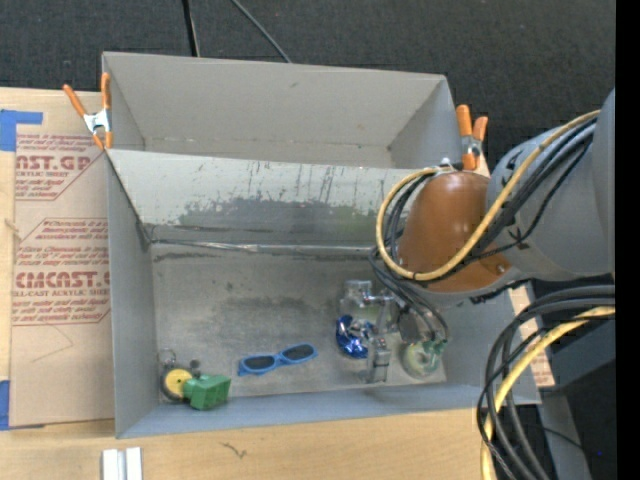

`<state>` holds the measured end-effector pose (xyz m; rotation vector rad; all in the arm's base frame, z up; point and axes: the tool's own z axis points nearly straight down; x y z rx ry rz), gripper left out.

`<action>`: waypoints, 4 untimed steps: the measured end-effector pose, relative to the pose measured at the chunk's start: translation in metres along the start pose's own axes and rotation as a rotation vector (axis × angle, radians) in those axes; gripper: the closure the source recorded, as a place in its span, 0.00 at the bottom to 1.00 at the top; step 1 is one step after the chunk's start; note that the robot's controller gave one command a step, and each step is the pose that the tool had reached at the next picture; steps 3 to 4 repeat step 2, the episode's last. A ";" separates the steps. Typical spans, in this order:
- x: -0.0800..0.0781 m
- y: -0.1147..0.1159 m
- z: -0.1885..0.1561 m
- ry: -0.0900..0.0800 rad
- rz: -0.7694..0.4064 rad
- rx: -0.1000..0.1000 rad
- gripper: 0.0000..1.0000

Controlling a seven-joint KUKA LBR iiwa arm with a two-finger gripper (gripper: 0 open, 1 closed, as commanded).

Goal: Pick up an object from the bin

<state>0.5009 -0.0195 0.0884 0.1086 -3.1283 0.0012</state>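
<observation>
Bin: grey metal bin (250, 298), floor mostly bare, with a few loose things along the near wall.
Gripper position: the gripper (378, 353) is low in the near right part of the bin, under the arm's orange cover (450, 228).
Gripper state: cannot be told from this view (the tool end is seen nearly end-on and merges with the wrist hardware).
Nearest thing: a small blue object (349, 337), glossy and irregular in shape, lies on the floor just left of the gripper, touching it or nearly so.
Other neighbour: a pale round object (421, 358) sits just right of the gripper, against the near right corner.
Remaining things: blue sunglasses (275, 360) lie further left, and a green block (208, 393) touches a yellow round piece (177, 381) in the near left corner, well apart from the gripper.
Handling estimate: the small blue object is probably light and stiff, and its shiny surface suggests it may slip.
Grasp point: take it across its narrowest width, centred on its body, so that it cannot squirt sideways.
Risk: the pale round object may get nudged.
</observation>
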 end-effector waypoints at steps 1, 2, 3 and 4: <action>-0.005 0.002 -0.004 -0.013 -0.005 -0.001 1.00; 0.000 -0.001 -0.121 -0.020 -0.005 0.001 1.00; 0.000 -0.001 -0.121 -0.020 -0.005 0.001 1.00; 0.000 -0.001 -0.121 -0.020 -0.005 0.001 1.00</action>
